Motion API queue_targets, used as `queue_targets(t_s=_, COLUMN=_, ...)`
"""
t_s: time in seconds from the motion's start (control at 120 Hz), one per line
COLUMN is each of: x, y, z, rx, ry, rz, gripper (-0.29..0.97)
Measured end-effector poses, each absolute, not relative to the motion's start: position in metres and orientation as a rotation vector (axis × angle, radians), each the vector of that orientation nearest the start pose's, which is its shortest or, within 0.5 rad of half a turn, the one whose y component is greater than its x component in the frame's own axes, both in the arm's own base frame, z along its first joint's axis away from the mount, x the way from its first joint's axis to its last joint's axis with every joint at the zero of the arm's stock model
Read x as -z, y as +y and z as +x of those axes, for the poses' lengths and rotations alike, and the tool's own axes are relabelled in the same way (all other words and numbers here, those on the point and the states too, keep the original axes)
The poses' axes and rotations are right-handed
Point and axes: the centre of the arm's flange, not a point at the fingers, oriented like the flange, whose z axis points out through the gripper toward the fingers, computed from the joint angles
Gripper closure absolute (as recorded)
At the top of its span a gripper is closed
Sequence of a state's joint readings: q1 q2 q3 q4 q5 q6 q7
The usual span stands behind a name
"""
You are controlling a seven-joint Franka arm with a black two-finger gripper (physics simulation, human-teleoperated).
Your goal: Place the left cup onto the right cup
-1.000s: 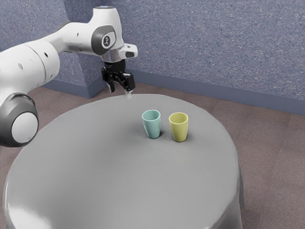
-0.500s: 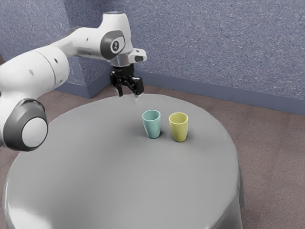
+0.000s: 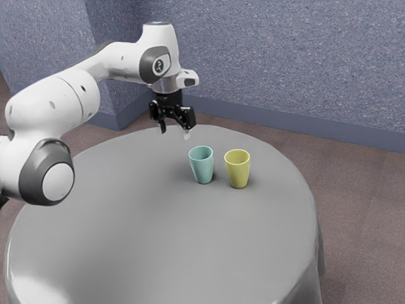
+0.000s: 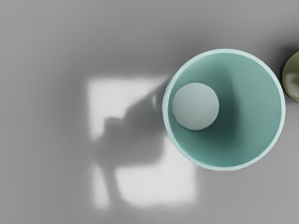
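Teal cup, the one on the exterior view's left of the pair, stands upright and open-mouthed on the grey worktop, a little past its middle toward the far edge; it is empty and untouched; in the wrist view the teal cup is seen from straight above, its rim a full ring and its pale round bottom plain inside. Just beside it, toward the exterior view's right, stands the yellow-green cup, also upright; the two are near each other but apart, with a narrow strip of worktop between them; in the wrist view a sliver of the yellow-green cup shows close to the teal rim. On the worktop next to the teal cup lies a bright square patch of light with a dark shadow across it. The end effector hangs in the air over the worktop's far edge, higher than the teal cup and toward the exterior view's left of it, clear of both cups; its two black fingers point down, spread apart and empty. The white arm comes in from the exterior view's left; behind the worktop are a brown floor and a blue speckled wall.
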State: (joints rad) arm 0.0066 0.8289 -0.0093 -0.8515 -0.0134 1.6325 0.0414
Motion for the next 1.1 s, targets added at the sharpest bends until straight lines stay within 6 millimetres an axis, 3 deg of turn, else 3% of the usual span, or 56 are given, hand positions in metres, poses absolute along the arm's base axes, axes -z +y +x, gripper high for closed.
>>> queue_targets(t_s=1.1, x=-0.368, y=-0.012, z=0.779, rx=-0.089, ry=-0.123, rz=-3.197, gripper=0.02)
